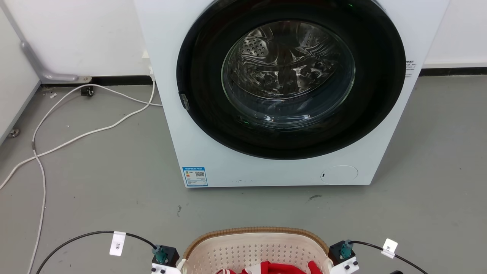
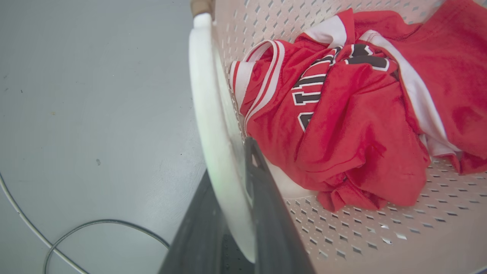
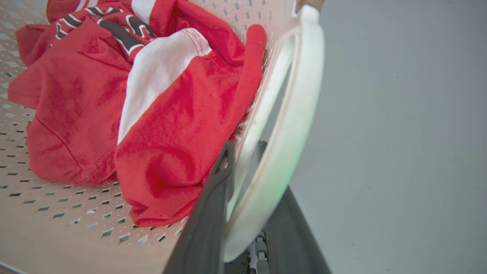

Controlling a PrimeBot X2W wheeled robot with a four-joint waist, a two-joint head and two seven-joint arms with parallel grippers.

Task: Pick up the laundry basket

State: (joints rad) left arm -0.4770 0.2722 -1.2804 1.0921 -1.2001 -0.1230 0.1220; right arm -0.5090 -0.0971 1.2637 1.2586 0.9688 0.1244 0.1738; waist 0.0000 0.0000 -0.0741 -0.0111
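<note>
A rounded cream perforated plastic laundry basket (image 1: 255, 231) with a brown woven-look rim sits near, before a white washing machine (image 1: 167, 95), holding a crumpled red jersey (image 2: 342, 125). The left gripper (image 2: 232, 198) and right gripper (image 3: 249, 182) each clench a white side handle (image 2: 213, 114), apparently tight, for a level lift.

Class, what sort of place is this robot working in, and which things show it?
Probably a laundry corner, perhaps a test room: a front-loading washer by the wall, the laundry basket holding a red jersey, loose cables on the grey floor.
</note>
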